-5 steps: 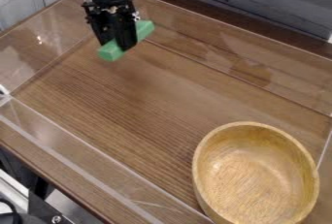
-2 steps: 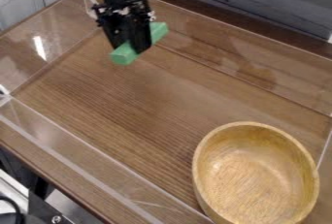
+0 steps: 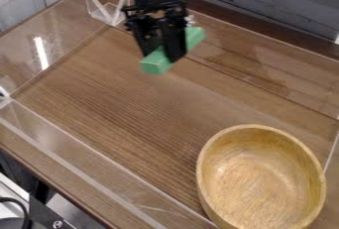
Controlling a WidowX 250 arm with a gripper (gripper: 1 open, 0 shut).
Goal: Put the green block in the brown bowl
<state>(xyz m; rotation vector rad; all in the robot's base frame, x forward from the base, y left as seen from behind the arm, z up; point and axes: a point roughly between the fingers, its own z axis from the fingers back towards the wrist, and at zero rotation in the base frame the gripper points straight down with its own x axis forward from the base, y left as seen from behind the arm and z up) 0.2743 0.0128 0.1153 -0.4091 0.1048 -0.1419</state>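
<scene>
My black gripper [image 3: 162, 53] hangs over the upper middle of the wooden table, pointing steeply down. It is shut on the green block [image 3: 169, 54], a small bright green bar that sticks out on both sides of the fingers, tilted and lifted off the table. The brown bowl [image 3: 263, 179], a wide light tan wooden bowl with a thick rim and speckled pale inside, sits at the lower right, holding nothing. The block is up and to the left of the bowl, well apart from it.
Clear plastic walls [image 3: 47, 35] ring the wooden tabletop [image 3: 119, 124] on the left, back and front. A grey plank wall [image 3: 272, 0] runs behind. The table's front edge drops off at the lower left, where dark hardware [image 3: 40, 213] shows.
The gripper has carried the green block to the right and a little toward the bowl. It stayed shut on the block. The bowl has not moved.
</scene>
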